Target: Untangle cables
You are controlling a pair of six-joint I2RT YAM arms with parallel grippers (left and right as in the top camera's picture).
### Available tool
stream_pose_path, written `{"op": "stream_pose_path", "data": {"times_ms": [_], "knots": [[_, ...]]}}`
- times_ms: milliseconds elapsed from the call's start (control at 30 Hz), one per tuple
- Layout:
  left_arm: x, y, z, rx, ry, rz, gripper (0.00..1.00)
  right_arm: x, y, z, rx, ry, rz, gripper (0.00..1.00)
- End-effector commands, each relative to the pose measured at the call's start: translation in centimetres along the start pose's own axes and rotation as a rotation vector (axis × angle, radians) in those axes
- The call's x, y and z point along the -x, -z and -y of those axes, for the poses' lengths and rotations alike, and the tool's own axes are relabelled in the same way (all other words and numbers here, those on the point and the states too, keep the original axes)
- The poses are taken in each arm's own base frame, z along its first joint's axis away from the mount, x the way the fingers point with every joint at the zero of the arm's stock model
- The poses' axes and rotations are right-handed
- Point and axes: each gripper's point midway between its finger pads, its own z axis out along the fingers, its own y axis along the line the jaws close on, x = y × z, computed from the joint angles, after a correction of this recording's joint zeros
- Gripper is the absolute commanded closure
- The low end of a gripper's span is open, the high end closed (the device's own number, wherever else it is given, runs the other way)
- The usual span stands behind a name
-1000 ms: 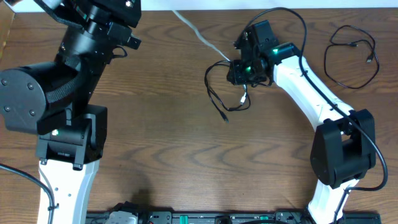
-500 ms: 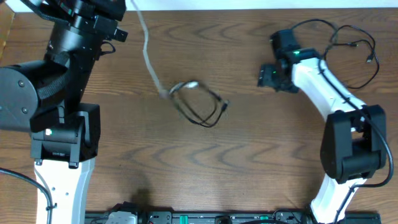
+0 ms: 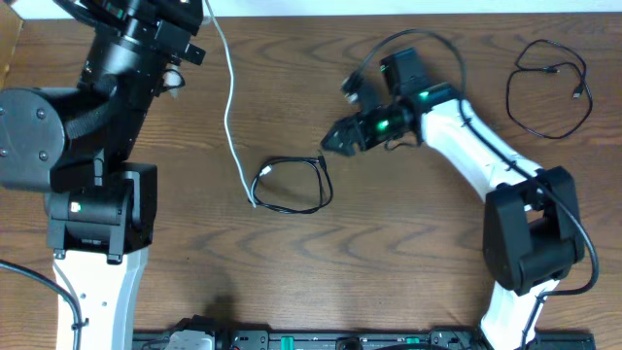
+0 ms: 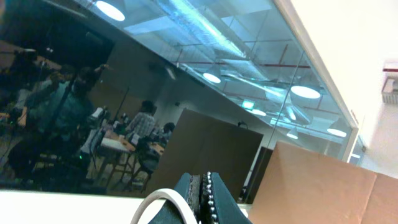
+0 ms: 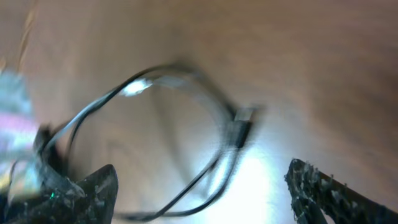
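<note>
The white cable [image 3: 231, 107] hangs from my left gripper [image 3: 194, 14] at the back left and runs down to the table, ending at the left side of the black cable loop [image 3: 292, 207]. In the left wrist view the jaws [image 4: 200, 182] are shut with the white cable [image 4: 158, 200] beside and between them. My right gripper [image 3: 335, 142] is open just right of and above the black loop, near its plug end [image 3: 323, 161]. The right wrist view, blurred, shows the black loop [image 5: 155, 81] ahead of the open fingers [image 5: 311, 183].
A second thin black cord [image 3: 550, 92] lies in a loose loop at the back right. The left arm's base [image 3: 97, 209] stands at the left and the right arm's base [image 3: 530, 233] at the right. The table's back edge [image 3: 311, 14] runs along the top.
My right gripper has swung back left from the far right to the black loop. The black loop has slid down and left, and the white cable now hangs in more of a curve.
</note>
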Motion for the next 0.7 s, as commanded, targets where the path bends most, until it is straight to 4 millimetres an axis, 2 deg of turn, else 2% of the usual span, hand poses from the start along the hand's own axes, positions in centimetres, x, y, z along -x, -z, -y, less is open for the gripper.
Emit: {"op": "stream_pose_path", "data": {"times_ms": [0,133,267,467,667], "knots": [[1.1,0.2,0.6,-0.003,-0.024,0.021,0.93,-0.9,-1.5,-4.2,0.144,0.199,-0.030,0.17],[1.0,0.1,0.5,-0.002,-0.023,0.020,0.93,-0.8,-3.5,-7.5,0.187,0.285,-0.031,0.20],[1.1,0.1,0.6,-0.005,-0.025,0.024,0.93,-0.6,-4.9,-9.8,0.206,0.324,-0.023,0.26],[1.1,0.1,0.6,-0.006,-0.025,0.024,0.93,1.1,-7.7,-10.5,0.097,0.284,0.040,0.39],[1.0,0.1,0.5,-0.004,-0.023,0.021,0.93,1.0,-11.9,-11.0,0.123,0.247,0.059,0.38]]}}
